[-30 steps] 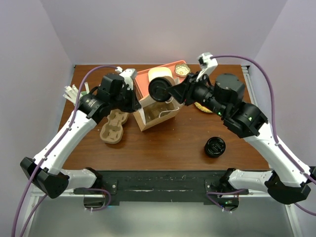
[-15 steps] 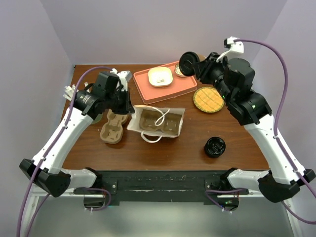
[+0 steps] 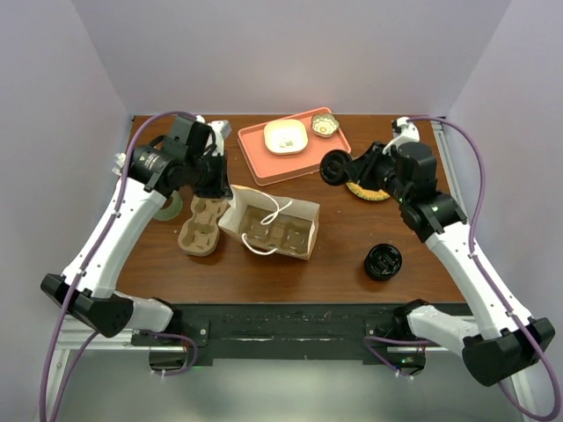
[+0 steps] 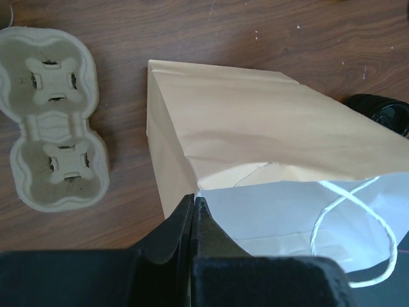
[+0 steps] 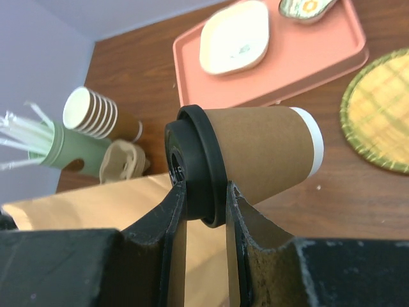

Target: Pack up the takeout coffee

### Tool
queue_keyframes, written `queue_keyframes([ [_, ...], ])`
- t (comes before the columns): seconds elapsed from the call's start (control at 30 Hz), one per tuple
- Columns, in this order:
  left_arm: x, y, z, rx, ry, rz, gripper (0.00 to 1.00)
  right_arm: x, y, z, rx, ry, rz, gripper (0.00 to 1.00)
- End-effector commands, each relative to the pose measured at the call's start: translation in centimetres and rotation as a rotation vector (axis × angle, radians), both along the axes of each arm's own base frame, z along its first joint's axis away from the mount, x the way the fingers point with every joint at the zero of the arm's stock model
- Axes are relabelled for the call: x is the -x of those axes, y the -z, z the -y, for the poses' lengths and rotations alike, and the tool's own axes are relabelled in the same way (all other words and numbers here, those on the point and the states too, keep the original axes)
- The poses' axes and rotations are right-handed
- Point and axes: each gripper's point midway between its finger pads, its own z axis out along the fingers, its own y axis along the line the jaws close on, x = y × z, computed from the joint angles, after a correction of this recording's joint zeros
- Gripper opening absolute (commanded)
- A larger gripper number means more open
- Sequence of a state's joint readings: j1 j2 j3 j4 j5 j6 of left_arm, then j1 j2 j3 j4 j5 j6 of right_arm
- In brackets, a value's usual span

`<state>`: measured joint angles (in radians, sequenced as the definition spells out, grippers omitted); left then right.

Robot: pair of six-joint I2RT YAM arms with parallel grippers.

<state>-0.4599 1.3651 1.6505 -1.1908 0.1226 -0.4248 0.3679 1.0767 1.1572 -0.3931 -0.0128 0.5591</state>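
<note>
The takeout coffee (image 5: 255, 150) hangs tipped on its side above the table, its black lid (image 5: 195, 163) facing left; the right gripper (image 5: 203, 192) has that lid's rim clamped between narrowly set fingers; the cup sits between the coral tray (image 3: 308, 163) and the woven mat (image 5: 377, 121), right of and farther back than the brown paper bag (image 3: 273, 224); at the bag's left rim the left gripper (image 4: 193, 208) is pinched tight on the paper.
</note>
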Motion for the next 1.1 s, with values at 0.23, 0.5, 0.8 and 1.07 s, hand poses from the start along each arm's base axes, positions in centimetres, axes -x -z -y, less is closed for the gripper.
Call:
queue_keyframes([
  [0.23,-0.4,-0.7,0.5,0.008,0.033,-0.013,0.00,-0.4,8.5,-0.4,-0.143,-0.133,-0.088,0.00],
  [0.5,-1.0,-0.6,0.8,0.004,0.035,-0.016,0.00,0.5,13.0,0.8,-0.239,-0.142,-0.184,0.00],
  [0.8,-1.6,-0.4,1.2,0.006,0.039,-0.029,0.00,1.0,17.0,3.1,-0.263,-0.089,-0.283,0.02],
  [1.07,-2.0,-0.9,1.2,0.001,0.038,-0.014,0.03,1.4,19.0,4.5,-0.221,-0.037,-0.359,0.29],
])
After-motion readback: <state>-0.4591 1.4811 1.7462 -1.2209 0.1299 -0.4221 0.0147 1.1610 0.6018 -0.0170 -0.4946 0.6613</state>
